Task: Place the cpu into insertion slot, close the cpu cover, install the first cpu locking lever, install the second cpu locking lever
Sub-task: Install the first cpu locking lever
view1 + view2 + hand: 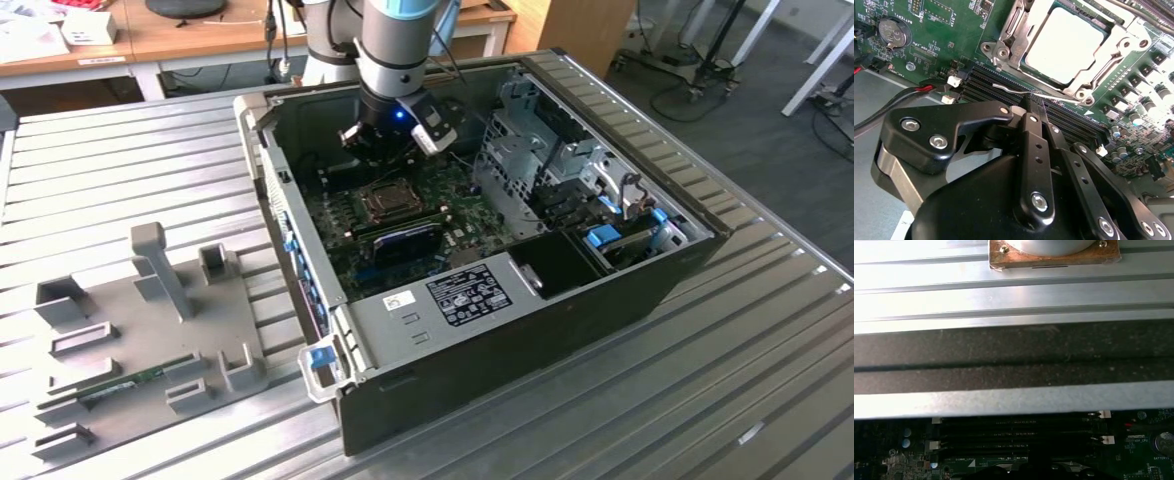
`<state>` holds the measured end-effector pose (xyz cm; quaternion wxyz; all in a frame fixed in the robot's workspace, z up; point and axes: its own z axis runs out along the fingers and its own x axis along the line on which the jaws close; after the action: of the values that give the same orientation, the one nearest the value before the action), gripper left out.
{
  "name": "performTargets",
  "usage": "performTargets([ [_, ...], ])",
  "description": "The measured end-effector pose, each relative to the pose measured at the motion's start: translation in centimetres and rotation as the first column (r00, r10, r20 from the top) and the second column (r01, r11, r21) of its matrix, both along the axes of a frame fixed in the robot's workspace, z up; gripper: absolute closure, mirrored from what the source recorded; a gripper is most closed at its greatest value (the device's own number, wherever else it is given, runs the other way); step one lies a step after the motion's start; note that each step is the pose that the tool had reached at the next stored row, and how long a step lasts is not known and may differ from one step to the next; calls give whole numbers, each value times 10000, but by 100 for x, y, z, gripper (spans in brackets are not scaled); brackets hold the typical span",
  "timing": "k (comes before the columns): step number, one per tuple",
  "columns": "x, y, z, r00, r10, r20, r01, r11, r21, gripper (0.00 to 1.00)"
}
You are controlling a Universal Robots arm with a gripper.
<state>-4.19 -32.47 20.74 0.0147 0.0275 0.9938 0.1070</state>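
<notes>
One cpu (1064, 42) lies flat in the single insertion slot (360, 207), silver top facing up. It is square, so it has no long axis, and its edges run roughly parallel to the long black memory slots (999, 80) beside it. One cpu cover (1106, 62) lies folded down around it as a frame. One thin locking lever (1006, 88) runs between socket and memory slots. The end effector (1030, 102) has its fingers pressed together, tips right at that lever (whether they pinch it, I cannot tell). One coin cell (891, 31) sits on the green motherboard (934, 50), inside one open computer case (534, 330) on the slatted tabletop (747, 400).
</notes>
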Motion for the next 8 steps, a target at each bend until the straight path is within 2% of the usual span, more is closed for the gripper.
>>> performTargets([
  [8, 3, 0, -8, 10000, 0, 1, 0, 10000, 1, 90],
])
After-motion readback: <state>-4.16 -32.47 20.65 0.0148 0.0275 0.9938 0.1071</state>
